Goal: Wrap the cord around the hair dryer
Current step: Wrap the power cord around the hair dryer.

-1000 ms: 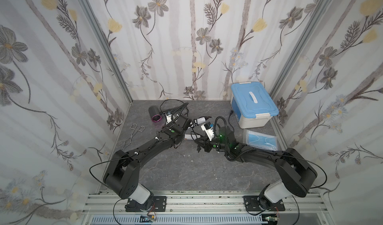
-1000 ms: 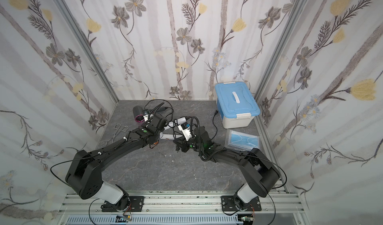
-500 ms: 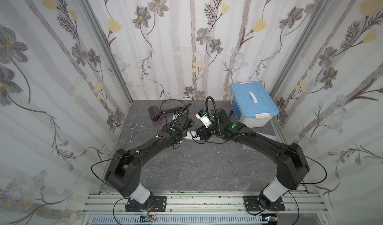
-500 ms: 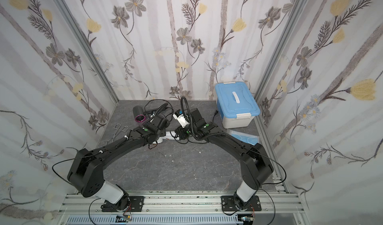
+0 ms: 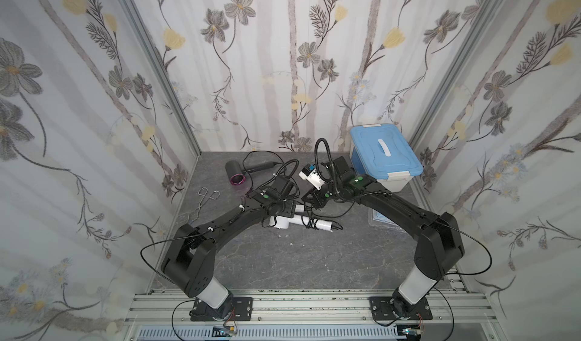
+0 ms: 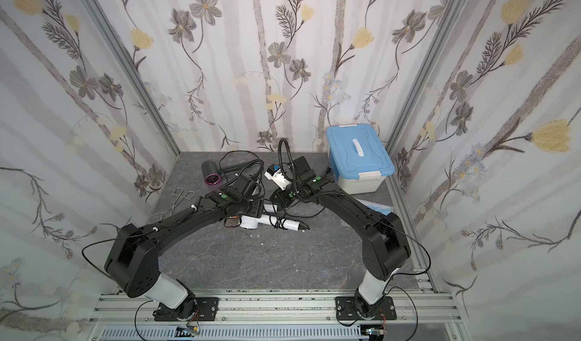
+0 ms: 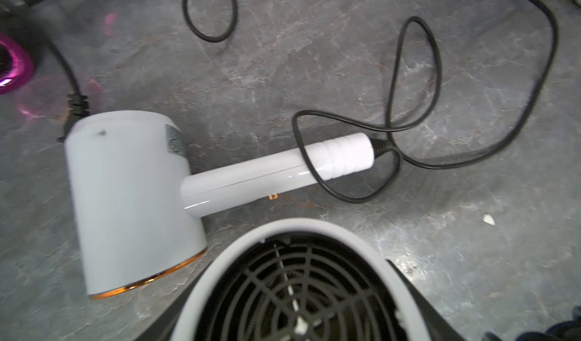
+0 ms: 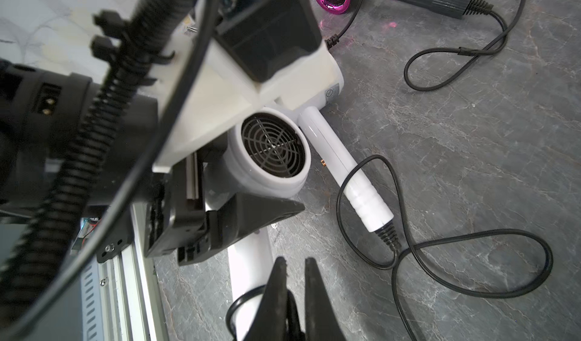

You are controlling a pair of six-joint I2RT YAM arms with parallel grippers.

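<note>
Left pincer [image 7: 292, 295] is about three-quarters open and squeezes the round head of a white hair dryer [image 7: 292, 279]; its black grille faces the left wrist camera; in a top view the left pincer [image 5: 292, 210] sits close to the middle of the table [image 5: 283, 267], a bit toward 12 o'clock; the dryer it holds is mostly hidden under it. The right pincer [image 8: 295, 265] has its jaws almost together, right by that dryer's handle [image 8: 248, 260]; a black cord [image 8: 229, 312] loops round the handle there; I cannot tell if the jaws pinch it; in a top view the right pincer [image 5: 309, 199] is just toward 3 o'clock from the left one. A second white dryer [image 5: 279, 222] lies flat in the middle, its stick end pointing to 3 o'clock; a loose cord [image 7: 308, 161] crosses over that stick once and curls on the table; a dark dryer with a pink ring [image 5: 237, 177] lies at 11 o'clock; a box with a blue lid [image 5: 383, 160] stands at 1 o'clock; metal tongs [image 5: 206, 198] lie at 9 o'clock.
</note>
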